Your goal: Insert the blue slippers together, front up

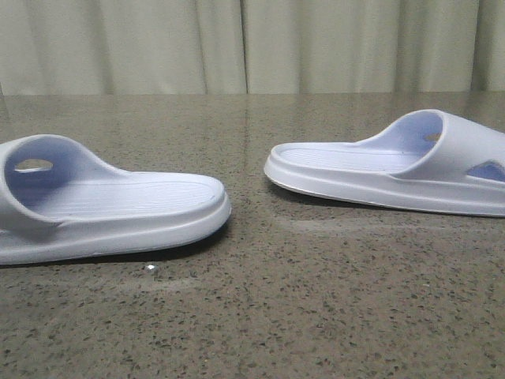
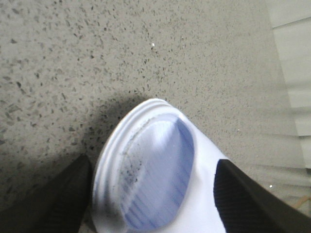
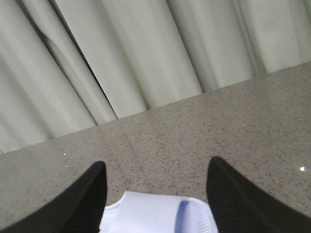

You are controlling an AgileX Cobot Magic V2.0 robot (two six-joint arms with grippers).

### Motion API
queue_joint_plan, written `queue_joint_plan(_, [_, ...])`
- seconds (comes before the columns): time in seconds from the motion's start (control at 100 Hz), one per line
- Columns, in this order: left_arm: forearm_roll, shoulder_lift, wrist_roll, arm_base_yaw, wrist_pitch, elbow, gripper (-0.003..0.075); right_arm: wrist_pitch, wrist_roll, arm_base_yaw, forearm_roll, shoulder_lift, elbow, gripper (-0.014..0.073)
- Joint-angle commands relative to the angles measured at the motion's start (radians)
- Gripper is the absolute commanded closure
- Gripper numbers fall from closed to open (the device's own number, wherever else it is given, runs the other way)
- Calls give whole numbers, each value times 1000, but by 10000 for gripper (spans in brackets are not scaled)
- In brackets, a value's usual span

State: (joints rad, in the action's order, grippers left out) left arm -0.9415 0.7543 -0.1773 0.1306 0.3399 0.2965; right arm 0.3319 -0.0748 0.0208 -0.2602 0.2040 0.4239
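Observation:
Two pale blue slippers lie flat on the speckled stone table (image 1: 260, 316), soles down. The left slipper (image 1: 118, 209) has its strap at the frame's left edge. The right slipper (image 1: 379, 170) has its strap at the right. No gripper shows in the front view. In the left wrist view my left gripper (image 2: 153, 194) is open, with its black fingers (image 2: 58, 204) on either side of the left slipper (image 2: 155, 160), close to its sides. In the right wrist view my right gripper (image 3: 155, 194) is open, with the right slipper's strap (image 3: 155, 213) between and below its fingers.
A pale curtain (image 1: 252, 43) hangs behind the table's far edge. A bare stretch of table separates the two slippers. A small shiny speck (image 1: 150, 269) lies in front of the left slipper.

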Motion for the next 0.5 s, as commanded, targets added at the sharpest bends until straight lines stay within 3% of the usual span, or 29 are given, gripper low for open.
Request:
queue_joint_plan(0.0, [-47,4,-3,6,-52,24,264,-87,3,-5,-8,20,38,207])
queue_joint_plan(0.25, [-68,4,-3,6,-52,24,285,-94,3,-5,-8,20,38,207])
queue_joint_plan(0.49, [-84,4,-3,6,-52,24,432,-95,3,-5,-8,20,38,207])
